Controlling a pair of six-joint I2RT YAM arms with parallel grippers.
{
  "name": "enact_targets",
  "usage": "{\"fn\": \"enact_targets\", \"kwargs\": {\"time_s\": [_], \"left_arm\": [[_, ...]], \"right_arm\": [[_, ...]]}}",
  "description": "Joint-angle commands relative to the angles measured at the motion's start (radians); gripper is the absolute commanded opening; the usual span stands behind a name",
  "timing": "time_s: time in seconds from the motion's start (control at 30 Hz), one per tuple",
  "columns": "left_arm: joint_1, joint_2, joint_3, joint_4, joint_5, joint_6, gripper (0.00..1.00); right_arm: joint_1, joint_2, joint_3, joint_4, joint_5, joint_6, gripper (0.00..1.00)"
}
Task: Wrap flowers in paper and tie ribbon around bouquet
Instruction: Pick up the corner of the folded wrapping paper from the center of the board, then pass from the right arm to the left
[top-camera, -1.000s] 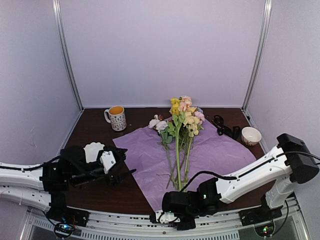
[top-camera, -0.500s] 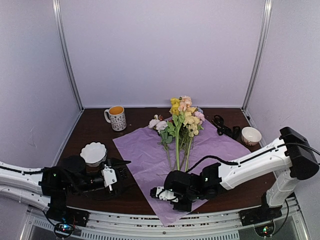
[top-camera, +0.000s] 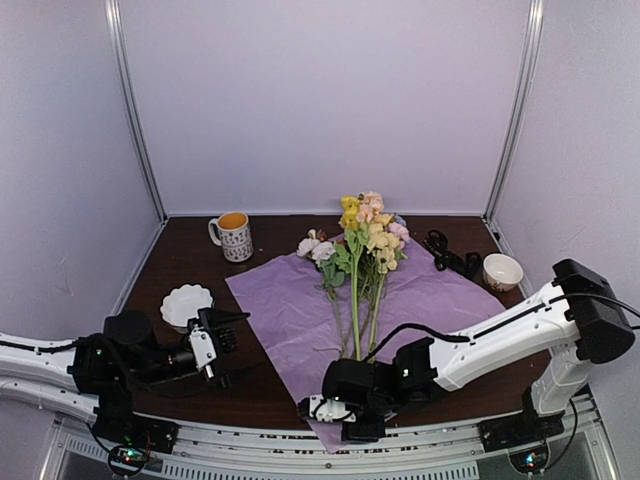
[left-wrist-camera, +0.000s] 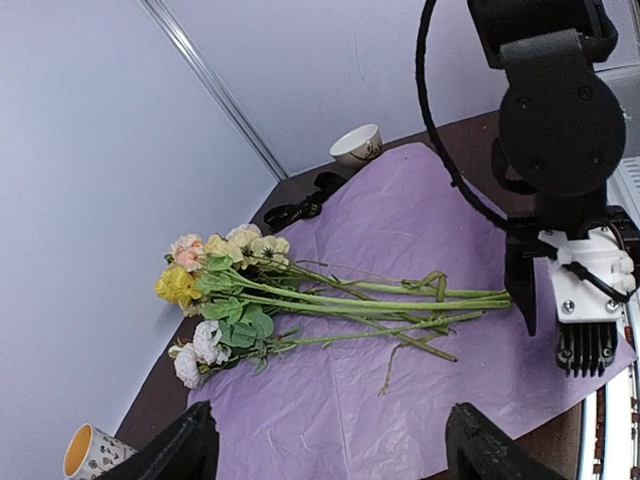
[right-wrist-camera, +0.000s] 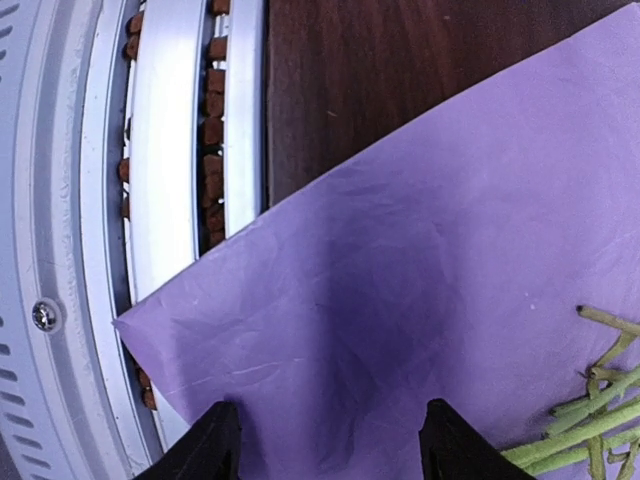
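"Is the right gripper (right-wrist-camera: 330, 440) holding anything?"

"No. Its jaws are apart over the near corner of the paper (right-wrist-camera: 400, 250), and the left gripper (left-wrist-camera: 335, 455) gapes too. The flowers (top-camera: 357, 285) lie on it — pinch only the edge, I'd say."

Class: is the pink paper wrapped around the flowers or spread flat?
Spread flat: the paper lies open under the flowers, with no edge folded over them.

- No words, brands, numbers or signs can be read in any view.
- The mug (top-camera: 236, 240) at the far left bears small dark markings, too fine to read as letters.
- The small cup (top-camera: 502, 271) at the far right shows a faint pattern, nothing legible.
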Motion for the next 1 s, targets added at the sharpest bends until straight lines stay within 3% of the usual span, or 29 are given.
{"fn": "enact_targets", "kwargs": {"time_s": [0.0, 0.13, 0.37, 0.53, 0.67, 0.8, 0.97], "left_arm": [[-0.003, 0.009, 0.005, 0.032, 0.000, -0.020, 0.81], [-0.003, 0.037, 0.017, 0.023, 0.024, -0.017, 0.82], [-0.009, 0.114, 0.042, -0.031, 0.077, 0.082, 0.78], [-0.090, 0.346, 0.091, -0.102, 0.066, 0.307, 0.66], [-0.104, 0.477, 0.191, -0.209, 0.154, 0.379, 0.57], [-0.117, 0.568, 0.248, -0.224, 0.260, 0.418, 0.56], [-0.134, 0.692, 0.248, -0.184, 0.155, 0.554, 0.61]], "right_arm": [[0.001, 0.063, 0.048, -0.056, -0.003, -0.015, 0.67], [-0.029, 0.101, 0.076, -0.089, 0.007, 0.023, 0.67], [-0.108, 0.084, 0.050, -0.056, -0.068, 0.081, 0.49], [-0.147, 0.081, 0.037, -0.033, -0.135, 0.096, 0.49], [-0.164, 0.097, 0.011, -0.010, -0.154, 0.108, 0.49], [-0.183, 0.098, -0.017, 0.025, -0.200, 0.126, 0.49], [-0.227, 0.050, -0.074, 0.105, -0.300, 0.163, 0.49]]}}
